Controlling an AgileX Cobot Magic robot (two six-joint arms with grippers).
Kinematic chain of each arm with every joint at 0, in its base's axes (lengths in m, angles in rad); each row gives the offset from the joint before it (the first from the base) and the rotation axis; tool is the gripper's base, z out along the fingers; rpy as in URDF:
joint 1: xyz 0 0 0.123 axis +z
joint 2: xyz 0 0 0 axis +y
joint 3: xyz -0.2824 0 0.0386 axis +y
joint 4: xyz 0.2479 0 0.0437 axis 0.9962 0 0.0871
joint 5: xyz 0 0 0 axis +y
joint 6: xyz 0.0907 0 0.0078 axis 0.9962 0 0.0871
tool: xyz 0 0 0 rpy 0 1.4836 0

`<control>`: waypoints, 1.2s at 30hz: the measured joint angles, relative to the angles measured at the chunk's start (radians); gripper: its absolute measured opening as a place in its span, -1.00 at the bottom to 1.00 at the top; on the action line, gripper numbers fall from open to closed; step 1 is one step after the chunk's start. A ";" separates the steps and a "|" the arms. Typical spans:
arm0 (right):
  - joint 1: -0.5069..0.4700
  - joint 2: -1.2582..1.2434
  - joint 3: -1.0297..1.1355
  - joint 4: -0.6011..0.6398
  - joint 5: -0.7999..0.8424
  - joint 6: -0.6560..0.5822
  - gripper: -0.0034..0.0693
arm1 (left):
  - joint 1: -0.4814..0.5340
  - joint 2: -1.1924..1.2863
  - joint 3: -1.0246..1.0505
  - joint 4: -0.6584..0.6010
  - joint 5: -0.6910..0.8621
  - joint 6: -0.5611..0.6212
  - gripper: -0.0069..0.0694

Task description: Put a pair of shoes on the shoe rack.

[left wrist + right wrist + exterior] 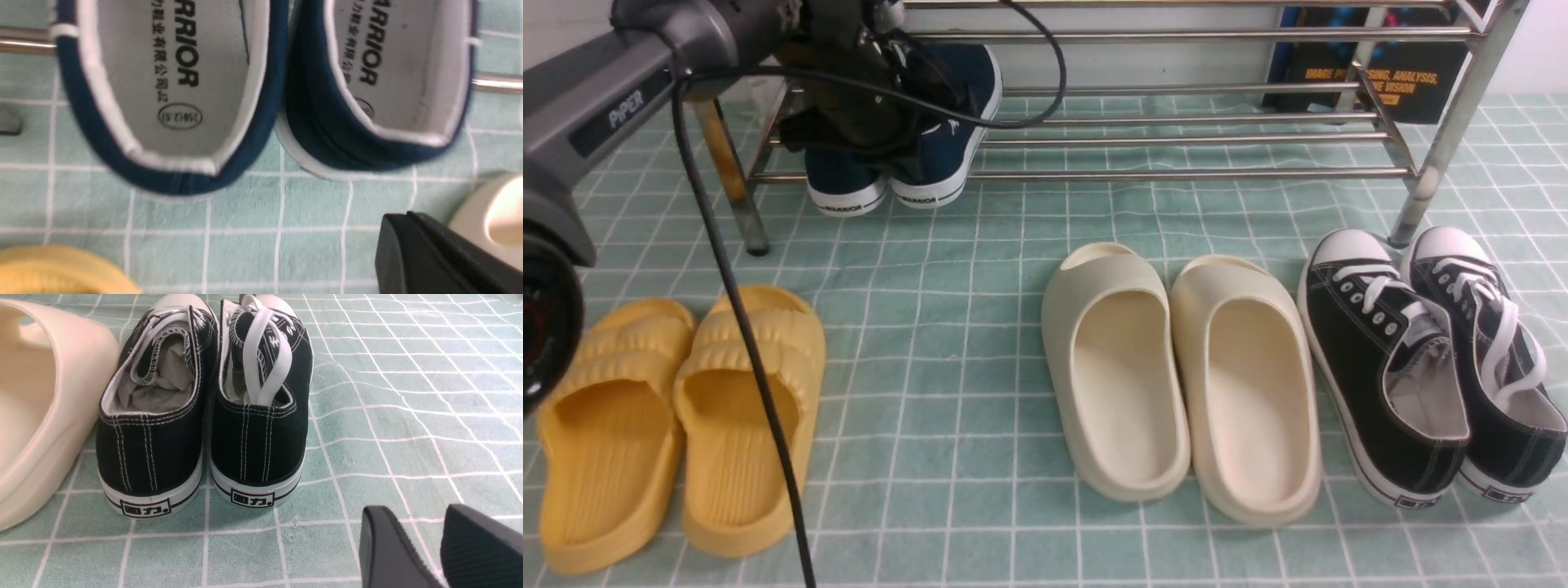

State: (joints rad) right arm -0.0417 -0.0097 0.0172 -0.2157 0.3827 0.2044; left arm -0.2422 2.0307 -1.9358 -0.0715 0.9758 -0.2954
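We see both blue shoes point(960, 90) side by side on the low bars of the silver shoe rack point(1188, 173), so the job looks almost done, and our left end effector point(394, 220) is closed and holds nothing (maybe one little nudge is left), while our right end effector point(412, 514) is a bit open and empty.

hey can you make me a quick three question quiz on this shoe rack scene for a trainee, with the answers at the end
1. Which pair stands on the metal shoe rack?
2. True or false: the left gripper is holding one of the cream slides.
3. Fill in the blank: on the cloth, the cream slides stand between the yellow slides and the ____.

Key:
1. The navy slip-ons with white soles.
2. False; its jaws are shut with nothing between them.
3. Black lace-up sneakers.
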 joint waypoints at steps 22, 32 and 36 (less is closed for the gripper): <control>0.000 0.000 0.000 0.000 0.000 0.000 -0.23 | -0.002 -1.026 0.925 -0.007 -0.100 0.032 -0.79; 0.000 0.000 0.000 0.000 0.000 0.000 -0.23 | -0.002 -1.638 1.257 0.148 -0.058 -0.211 -0.79; 0.000 0.000 0.000 0.000 0.000 0.000 -0.23 | -0.002 -1.704 1.270 0.164 -0.009 -0.223 -0.78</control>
State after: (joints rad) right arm -0.0417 -0.0097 0.0172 -0.2157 0.3827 0.2044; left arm -0.2438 0.3269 -0.6663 0.0928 0.9672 -0.5188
